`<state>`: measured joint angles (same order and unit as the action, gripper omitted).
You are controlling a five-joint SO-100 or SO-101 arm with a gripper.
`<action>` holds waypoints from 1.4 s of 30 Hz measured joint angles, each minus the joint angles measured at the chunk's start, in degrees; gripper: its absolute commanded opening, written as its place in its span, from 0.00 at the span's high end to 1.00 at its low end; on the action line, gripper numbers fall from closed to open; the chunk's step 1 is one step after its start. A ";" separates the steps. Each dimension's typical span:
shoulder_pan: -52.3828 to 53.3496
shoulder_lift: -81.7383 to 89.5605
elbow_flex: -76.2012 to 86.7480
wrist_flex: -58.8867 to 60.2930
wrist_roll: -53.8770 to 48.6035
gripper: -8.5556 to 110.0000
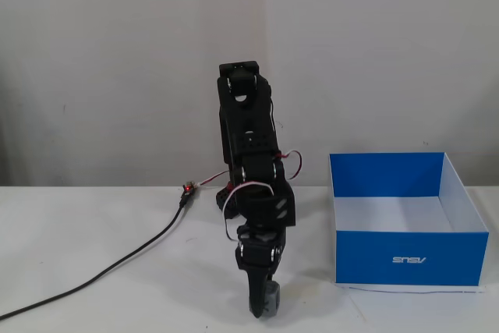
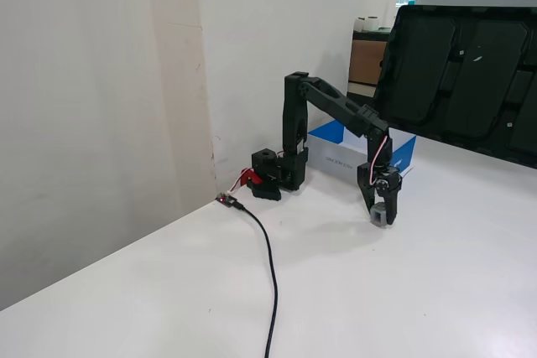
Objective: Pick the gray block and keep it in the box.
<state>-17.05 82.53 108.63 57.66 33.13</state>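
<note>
With the arm reaching toward the table's near edge in a fixed view, I see the gripper (image 1: 263, 307) closed around the gray block (image 1: 269, 299) at table level, positioned for lifting toward the blue box (image 1: 409, 259) standing near the right edge.

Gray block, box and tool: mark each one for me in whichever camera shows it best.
gray block (image 1: 270, 300): a fixed view, its lit gray side face between the fingers.
box (image 1: 411, 258): a fixed view, blue front wall by the white logo.
tool (image 2: 382, 211): a fixed view, midway between the fingertips, at the block.
</note>
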 measured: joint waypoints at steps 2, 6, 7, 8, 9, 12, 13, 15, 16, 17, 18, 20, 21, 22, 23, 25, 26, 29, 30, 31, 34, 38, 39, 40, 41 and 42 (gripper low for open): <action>-0.53 0.97 -2.29 1.93 -0.44 0.87; -1.93 2.64 -6.33 4.92 -1.67 0.87; -2.29 2.81 -7.38 5.80 -2.02 0.87; -2.72 2.90 -8.70 6.77 -2.46 0.87; -3.16 2.90 -10.02 7.82 -2.90 0.87; -4.66 2.90 -14.06 11.16 -4.66 0.87; -5.36 2.90 -15.29 12.30 -5.19 0.87; -6.68 3.69 -17.31 14.06 -6.50 0.87; -7.38 4.39 -18.02 14.68 -7.21 0.87; -8.26 5.36 -18.54 15.21 -8.00 0.87; -9.14 6.42 -18.90 15.64 -8.79 0.87; -10.90 8.44 -19.51 16.35 -10.11 0.88; -11.95 9.58 -19.69 16.79 -10.63 0.88; -13.10 10.46 -19.78 17.31 -11.07 0.88; -14.33 11.34 -19.95 17.84 -11.51 0.88; -17.05 13.10 -20.04 18.81 -12.30 0.87; -18.46 13.89 -20.04 19.42 -12.48 0.87; -22.85 15.82 -20.04 20.74 -13.27 0.87; -24.43 16.44 -20.04 21.01 -13.45 0.87; -26.10 17.05 -20.04 21.09 -13.45 0.87; -30.94 18.63 -20.04 21.09 -13.45 0.87; -37.79 20.39 -19.60 21.09 -13.45 0.87; -39.37 20.74 -19.25 21.09 -13.45 0.87; -40.69 20.92 -18.98 21.09 -13.45 0.87; -42.01 21.01 -18.63 21.09 -13.45 0.87; -43.33 21.01 -18.19 21.09 -13.45 0.87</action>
<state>-60.38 103.54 90.44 78.75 19.69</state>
